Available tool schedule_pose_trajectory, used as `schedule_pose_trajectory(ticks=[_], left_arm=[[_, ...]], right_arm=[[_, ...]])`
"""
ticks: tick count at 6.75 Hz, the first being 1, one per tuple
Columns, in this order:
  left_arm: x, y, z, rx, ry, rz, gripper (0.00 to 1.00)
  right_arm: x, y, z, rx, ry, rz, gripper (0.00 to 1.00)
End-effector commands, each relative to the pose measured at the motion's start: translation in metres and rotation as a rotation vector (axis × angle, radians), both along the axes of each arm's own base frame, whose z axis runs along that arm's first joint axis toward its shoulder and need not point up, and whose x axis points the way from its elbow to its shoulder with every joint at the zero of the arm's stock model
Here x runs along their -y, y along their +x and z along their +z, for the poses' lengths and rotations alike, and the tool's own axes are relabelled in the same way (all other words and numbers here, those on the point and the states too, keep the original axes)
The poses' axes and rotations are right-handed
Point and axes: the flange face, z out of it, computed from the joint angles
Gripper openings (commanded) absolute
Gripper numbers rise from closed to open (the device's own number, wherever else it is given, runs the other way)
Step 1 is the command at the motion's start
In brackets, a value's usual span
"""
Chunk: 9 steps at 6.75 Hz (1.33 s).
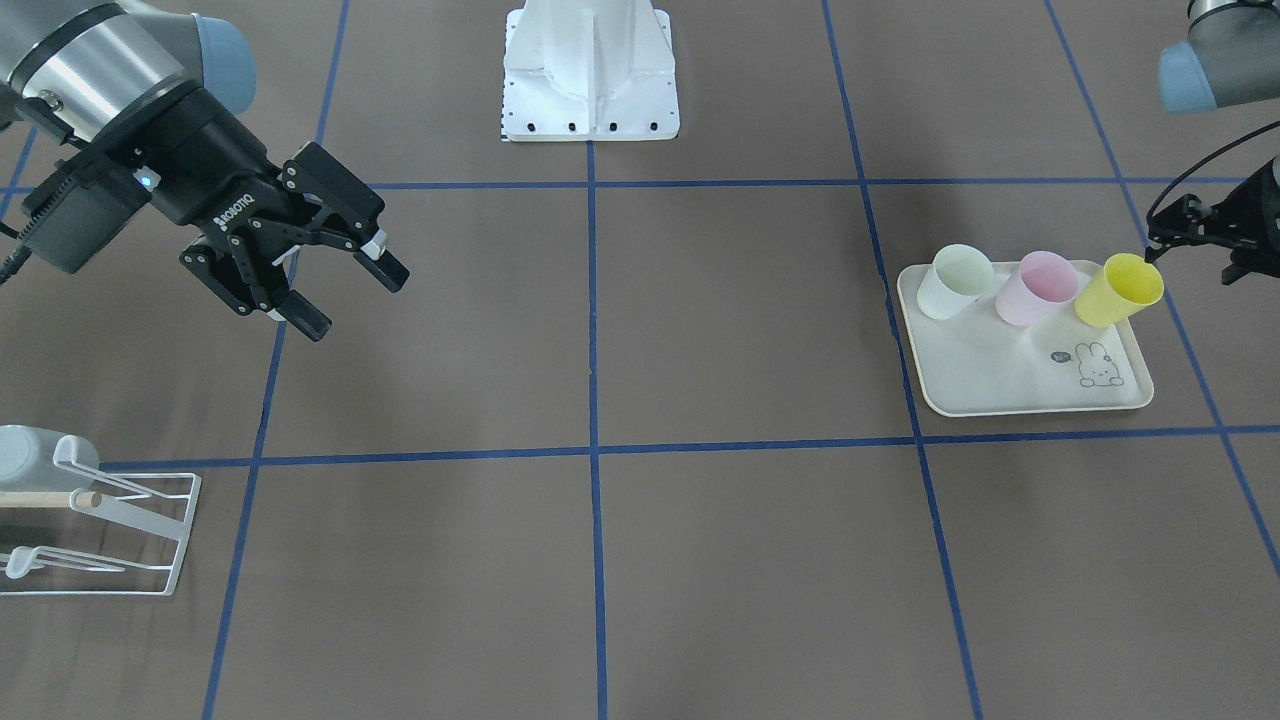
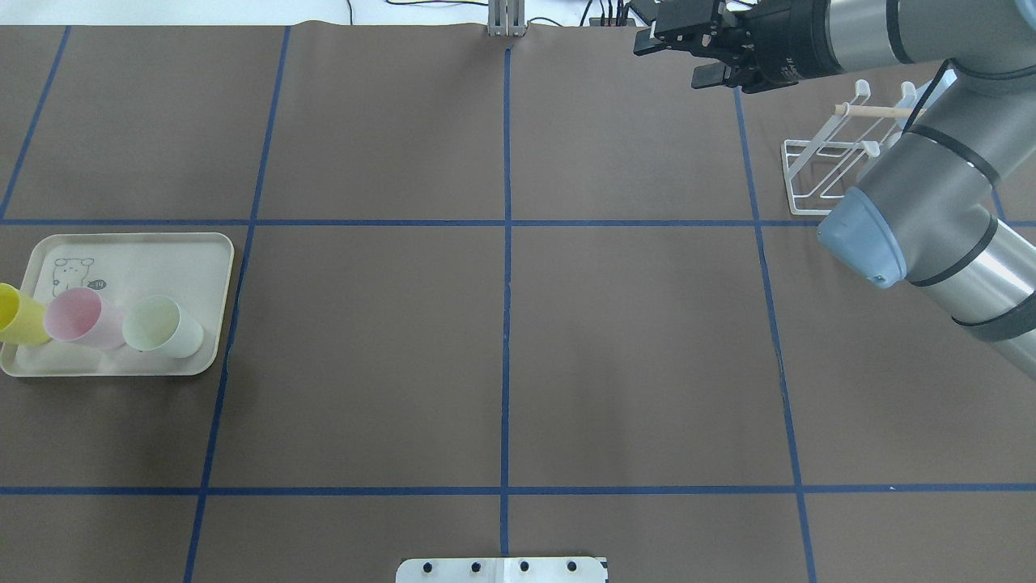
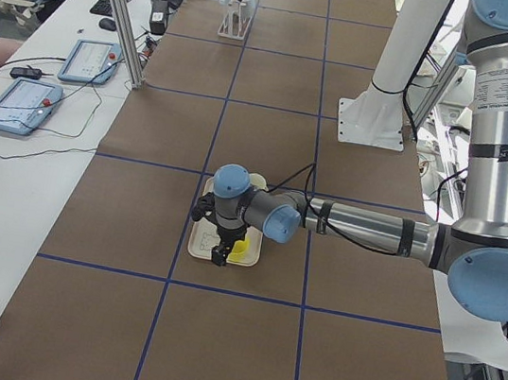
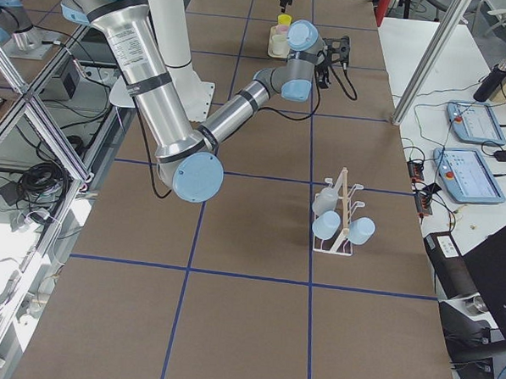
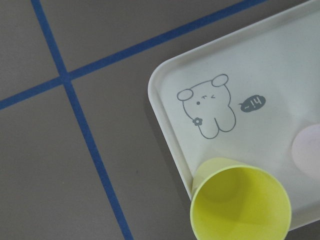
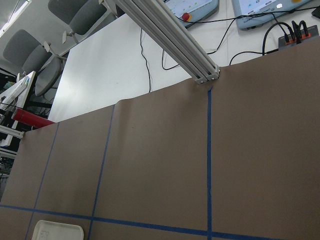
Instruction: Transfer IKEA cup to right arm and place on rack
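Exterior front-facing: your right gripper (image 1: 350,298) hangs at 10 o'clock above the table (image 1: 700,330), jaws spread wide, nothing between them. The tray (image 1: 1000,385) sits at 3 o'clock. Three cups stand in a row along its robot-side edge: white cup (image 1: 955,282), pink cup (image 1: 1035,288), yellow cup (image 1: 1118,290). The yellow cup is at the corner by the left gripper (image 1: 1165,238), whose tip is right at its rim. Those fingers are apart, not clamped. The rack (image 1: 140,510) is at 8 o'clock, well apart from the tray, with a blue cup (image 4: 361,231) hanging on it.
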Motion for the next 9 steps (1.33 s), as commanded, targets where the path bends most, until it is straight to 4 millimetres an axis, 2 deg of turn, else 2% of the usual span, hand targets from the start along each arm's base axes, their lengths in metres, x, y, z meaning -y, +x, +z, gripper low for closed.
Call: schedule_pose_trajectory(ticks=[1,3,4,6,7,9], left_arm=[[0.006,0.017,0.007,0.003,-0.011,0.029,1.00],[0.008,0.017,0.006,0.001,-0.002,0.030,0.99],[0.008,0.017,0.013,-0.002,0.006,0.030,0.97],[0.007,0.017,0.047,-0.026,0.057,0.026,0.96],[0.011,0.019,0.043,-0.031,0.057,0.026,0.92],[0.012,0.021,0.037,-0.053,0.058,0.033,0.91]], right_arm=[[-0.001,0.001,0.003,-0.001,-0.001,0.002,1.00],[-0.002,0.003,0.001,0.002,0.003,0.002,1.00],[-0.002,0.003,0.001,0.002,0.003,0.002,1.00],[-0.002,0.003,0.001,0.002,0.003,0.002,1.00],[-0.003,0.003,0.000,0.003,0.006,0.002,1.00],[-0.003,0.003,-0.002,0.005,0.008,0.000,1.00]])
